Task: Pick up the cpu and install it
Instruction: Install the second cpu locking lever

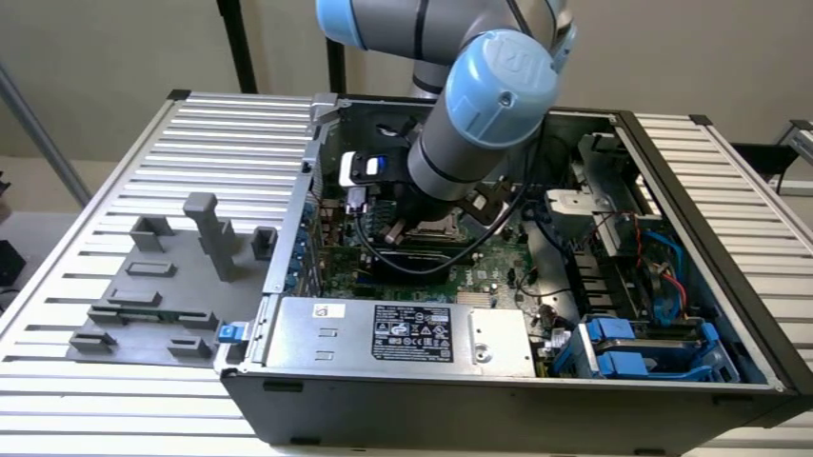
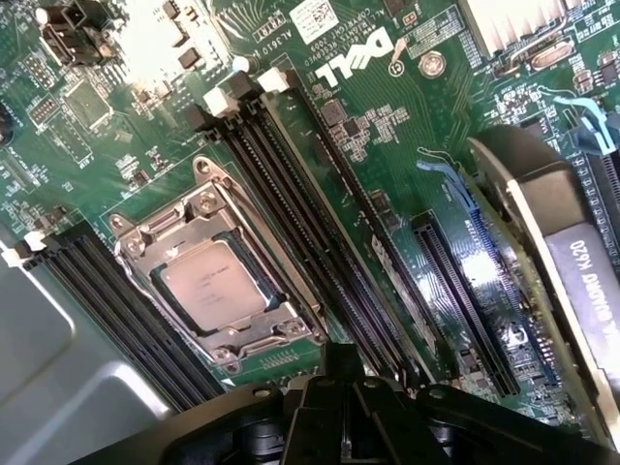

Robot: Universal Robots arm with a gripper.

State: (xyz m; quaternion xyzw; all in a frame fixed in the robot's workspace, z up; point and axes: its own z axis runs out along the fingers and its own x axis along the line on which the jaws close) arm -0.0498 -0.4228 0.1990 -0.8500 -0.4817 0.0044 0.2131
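cpu (image 2: 215, 283) in socket (image 2: 221, 276), wrist view

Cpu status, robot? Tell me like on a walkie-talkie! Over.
Gripper shut, holding nothing, above the motherboard. Cpu sitting in its metal-framed socket. Memory slots beside it, nothing on top. Over.

Ext view was evenly lit, soft daylight-type light, no hard shadows on the slatted table (image 1: 102, 181); inside of the PC case (image 1: 711, 248) was darker, arm (image 1: 477, 124) shading the board. Slight softness overall. Wrist view had strong glare, blown-out white patch on the motherboard (image 2: 155, 39) and a sheen along the expansion slot (image 2: 475, 271). Gripper body was near-black, out of focus.
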